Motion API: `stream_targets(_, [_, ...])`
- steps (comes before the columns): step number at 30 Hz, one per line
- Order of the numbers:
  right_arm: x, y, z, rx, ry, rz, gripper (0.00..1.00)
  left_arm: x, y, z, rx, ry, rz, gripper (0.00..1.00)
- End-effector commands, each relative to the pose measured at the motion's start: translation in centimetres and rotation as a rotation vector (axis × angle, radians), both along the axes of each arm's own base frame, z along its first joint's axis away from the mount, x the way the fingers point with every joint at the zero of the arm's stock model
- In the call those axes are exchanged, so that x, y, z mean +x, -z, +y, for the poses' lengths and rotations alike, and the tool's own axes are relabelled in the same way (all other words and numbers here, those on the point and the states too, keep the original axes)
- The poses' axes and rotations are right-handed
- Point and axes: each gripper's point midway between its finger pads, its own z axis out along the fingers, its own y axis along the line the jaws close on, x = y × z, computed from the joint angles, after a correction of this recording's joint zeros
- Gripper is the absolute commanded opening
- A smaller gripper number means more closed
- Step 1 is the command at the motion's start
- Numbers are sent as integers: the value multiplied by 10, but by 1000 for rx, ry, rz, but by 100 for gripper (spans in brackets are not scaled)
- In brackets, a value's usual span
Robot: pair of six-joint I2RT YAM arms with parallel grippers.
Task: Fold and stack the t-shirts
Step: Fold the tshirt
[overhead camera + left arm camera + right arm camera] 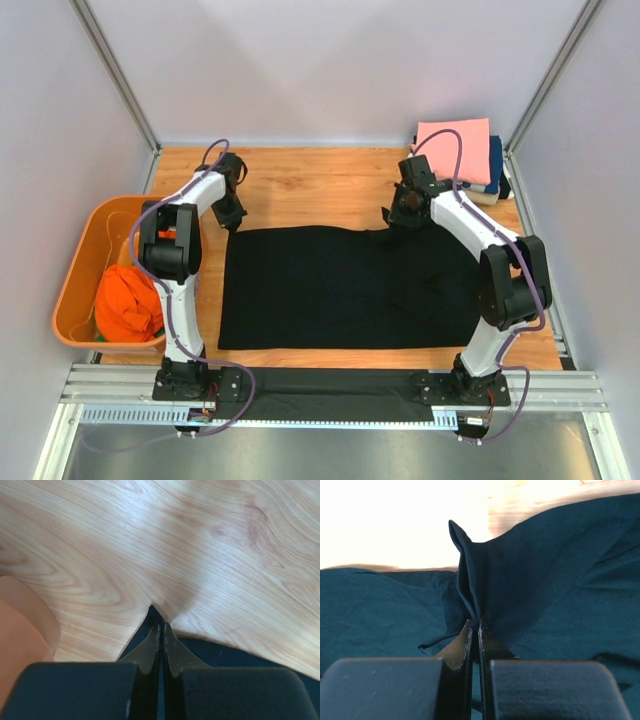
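Observation:
A black t-shirt [345, 285] lies spread flat in the middle of the wooden table. My left gripper [229, 218] is shut on its far left corner [154, 614], pinching the cloth between the fingertips. My right gripper [398, 218] is shut on a raised fold [470, 575] at the shirt's far right edge. A folded pink t-shirt [456, 148] tops a stack at the far right corner, with navy [496, 160] and cream layers under it. An orange t-shirt [128, 303] lies crumpled in the tub.
An orange plastic tub [85, 262] stands at the table's left edge, beside the left arm. Grey walls and metal posts close in the table on three sides. A metal rail [330, 390] runs along the near edge.

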Motion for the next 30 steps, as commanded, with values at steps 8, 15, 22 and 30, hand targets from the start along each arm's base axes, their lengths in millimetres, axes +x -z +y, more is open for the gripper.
stream_targets(8, [-27, -101, -32, -30, 63, -220, 0, -26, -78, -27, -45, 80, -135, 0])
stream_targets(15, [-91, -102, -76, -110, 186, -229, 0, -77, -96, -18, -42, 70, -163, 0])
stream_targets(22, [-159, -84, -100, -65, 289, -249, 0, -124, -93, -8, -36, 63, -170, 0])
stream_targets(30, [-205, -67, -102, 86, 417, -246, 0, -162, -88, -7, -43, 75, -188, 0])
